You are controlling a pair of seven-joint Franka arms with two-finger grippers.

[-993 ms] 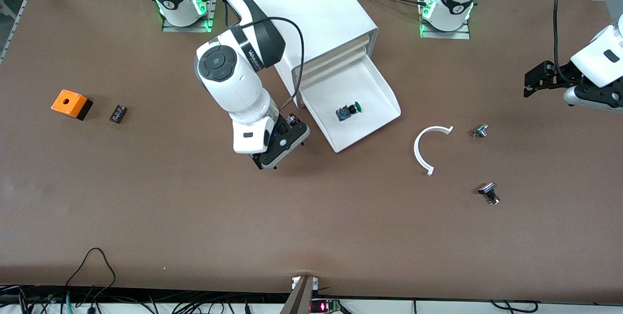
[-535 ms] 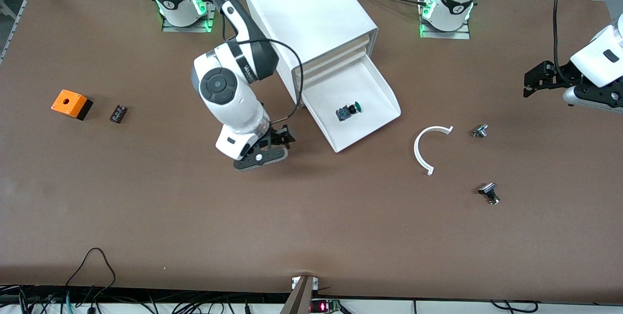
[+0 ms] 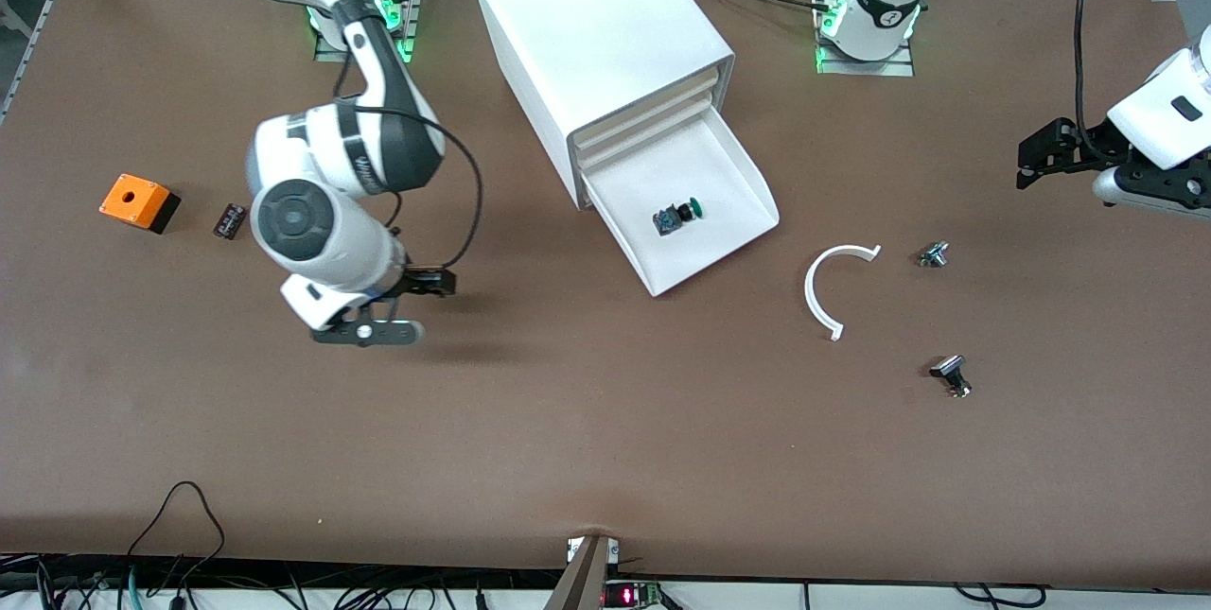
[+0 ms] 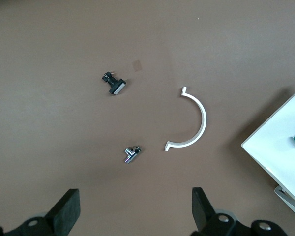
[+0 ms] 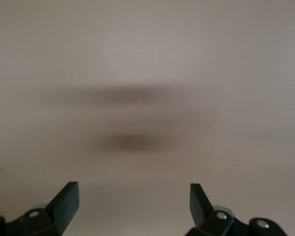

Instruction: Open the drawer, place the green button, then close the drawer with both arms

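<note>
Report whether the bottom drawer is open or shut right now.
Open. The drawer is pulled out of the cabinet, its tray exposed, with the button lying inside; the three drawers above sit flush.

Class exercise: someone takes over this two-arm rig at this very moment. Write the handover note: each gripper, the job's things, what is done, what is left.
Right gripper: open, empty, over bare table toward the right arm's end, away from the cabinet.
Left gripper: open, empty, waiting at the left arm's end of the table.
Drawer: the lowest one, pulled out.
Button: lying in the drawer, green cap visible.
Done: drawer opened, button placed.
Left: push the drawer shut.
</note>
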